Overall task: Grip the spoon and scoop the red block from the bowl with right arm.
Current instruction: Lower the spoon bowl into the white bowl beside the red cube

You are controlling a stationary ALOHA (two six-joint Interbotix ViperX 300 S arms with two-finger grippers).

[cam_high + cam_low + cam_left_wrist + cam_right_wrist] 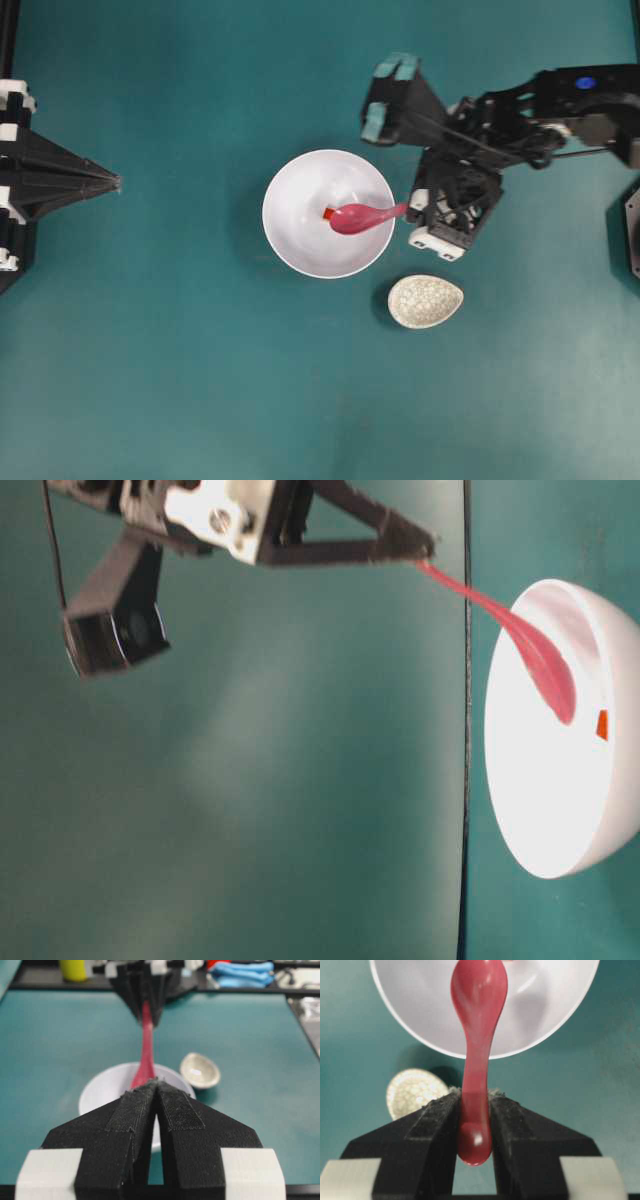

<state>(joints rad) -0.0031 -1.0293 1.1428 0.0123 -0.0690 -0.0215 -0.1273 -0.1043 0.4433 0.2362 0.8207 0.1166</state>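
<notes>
In the overhead view the bowl (300, 245) sits mid-table; the block (327, 213) lies in it, the spoon (362, 217) just beside at three o'clock. A small dish (425, 301) rests at the bowl's five o'clock.

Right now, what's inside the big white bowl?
Inside the bowl sits the tiny red block, right beside the scoop of the pink spoon. The right gripper holds the spoon's handle. The scoop covers the bowl surface beneath it.
</notes>
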